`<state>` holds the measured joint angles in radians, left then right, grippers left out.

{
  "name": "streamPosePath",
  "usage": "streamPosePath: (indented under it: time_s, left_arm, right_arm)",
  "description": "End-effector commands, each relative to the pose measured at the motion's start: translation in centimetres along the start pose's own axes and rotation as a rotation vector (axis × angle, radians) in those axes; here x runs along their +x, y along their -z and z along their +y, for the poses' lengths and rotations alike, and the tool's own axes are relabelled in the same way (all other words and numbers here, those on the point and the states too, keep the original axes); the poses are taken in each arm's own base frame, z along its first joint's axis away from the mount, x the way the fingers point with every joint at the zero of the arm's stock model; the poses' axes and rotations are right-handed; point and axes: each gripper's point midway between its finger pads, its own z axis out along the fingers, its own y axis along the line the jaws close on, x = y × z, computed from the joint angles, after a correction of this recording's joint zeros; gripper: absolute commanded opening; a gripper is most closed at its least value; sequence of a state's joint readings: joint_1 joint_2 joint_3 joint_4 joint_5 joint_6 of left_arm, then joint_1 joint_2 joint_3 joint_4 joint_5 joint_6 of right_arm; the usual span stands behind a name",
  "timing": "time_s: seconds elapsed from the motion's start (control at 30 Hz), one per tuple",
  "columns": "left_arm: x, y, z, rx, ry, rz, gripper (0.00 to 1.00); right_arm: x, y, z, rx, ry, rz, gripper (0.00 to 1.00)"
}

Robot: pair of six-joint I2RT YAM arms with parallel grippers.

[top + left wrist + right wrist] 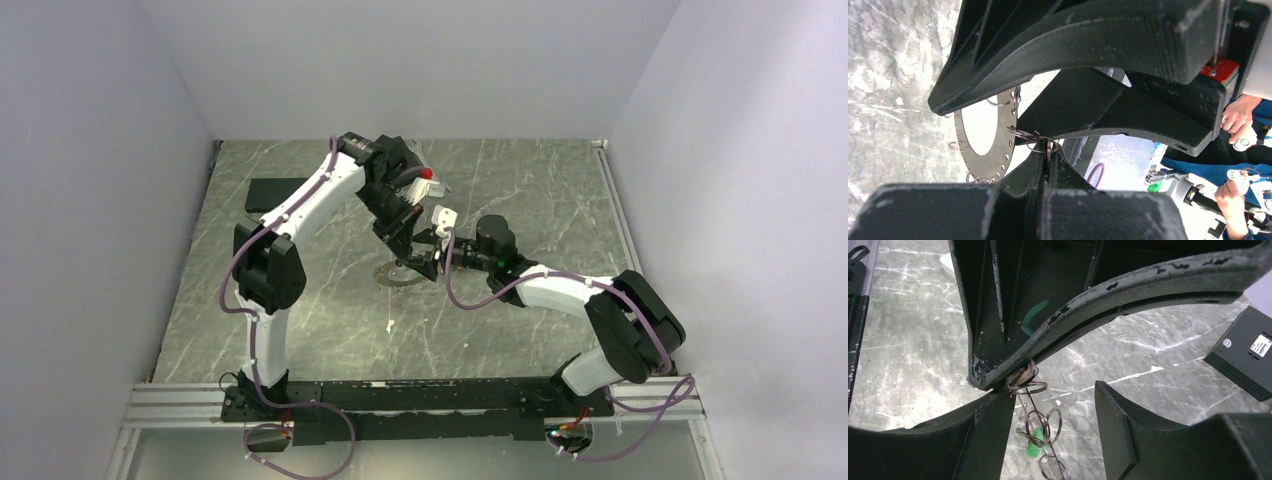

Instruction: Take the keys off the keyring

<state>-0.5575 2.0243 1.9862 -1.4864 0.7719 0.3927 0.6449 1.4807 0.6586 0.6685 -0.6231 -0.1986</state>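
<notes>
The grey marbled tabletop carries a flat black box near its far left corner and a small white scrap.

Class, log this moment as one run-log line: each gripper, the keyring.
left gripper: shut on keyring | right gripper: open, near keyring | keyring: green tag on

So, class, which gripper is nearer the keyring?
Left. The left gripper is shut on the keyring; the right gripper is open beside that grip, straddling the keyring without clamping it.
</notes>
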Motion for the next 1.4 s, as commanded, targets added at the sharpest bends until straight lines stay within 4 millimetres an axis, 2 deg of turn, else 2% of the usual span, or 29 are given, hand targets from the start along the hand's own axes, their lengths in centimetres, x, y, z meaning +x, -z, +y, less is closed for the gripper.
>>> streamPosePath:
  time_s: [0.0, 0.13, 0.33, 0.4, 0.47, 0.67, 0.8, 1.03, 1.13, 1.27, 1.37]
  left_arm:
    - [-0.4, 0.4, -1.5, 0.051, 0.013, -0.029, 0.0]
    - [-0.2, 0.2, -1.4, 0.053, 0.027, -0.026, 0.0]
    - [-0.7, 0.3, -1.0, 0.066, 0.049, -0.045, 0.0]
    - [-0.8, 0.3, -0.9, 0.073, 0.05, -0.047, 0.0]
    - [-0.7, 0.1, -1.1, 0.092, 0.057, -0.047, 0.0]
    - [-0.6, -0.3, -1.3, 0.128, 0.069, -0.041, 0.0]
    - [-0.2, -0.7, -1.1, 0.135, 0.085, -0.028, 0.0]
    - [0.1, -1.1, -0.8, 0.137, 0.091, -0.016, 0.0]
    - [0.1, -1.1, -0.9, 0.145, 0.091, -0.015, 0.0]
    - [-0.1, -1.0, -0.9, 0.145, 0.081, -0.019, 0.0]
    - [0.0, -1.1, -0.9, 0.152, 0.085, -0.018, 0.0]
  right_arm:
    - [-4.9, 0.2, -1.3, 0.058, 0.064, -0.143, 0.61]
    - [-5.3, 0.4, -1.0, 0.044, 0.064, -0.164, 0.6]
    - [-6.9, 0.9, 1.3, -0.076, 0.073, -0.242, 0.72]
    - [-6.7, 0.9, 1.1, -0.061, 0.082, -0.239, 0.72]
    - [-6.6, 0.8, 0.0, -0.01, 0.097, -0.228, 0.71]
    - [-7.1, 0.9, -1.8, 0.091, 0.111, -0.238, 0.66]
    - [-7.7, 1.1, -0.9, 0.048, 0.122, -0.276, 0.64]
    - [-8.3, 1.6, 1.8, -0.084, 0.175, -0.333, 0.54]
    - [-8.0, 1.4, 1.8, -0.092, 0.184, -0.318, 0.49]
    - [-7.3, 1.2, 1.7, -0.091, 0.191, -0.291, 0.48]
    - [-7.2, 1.1, 1.7, -0.095, 0.198, -0.287, 0.42]
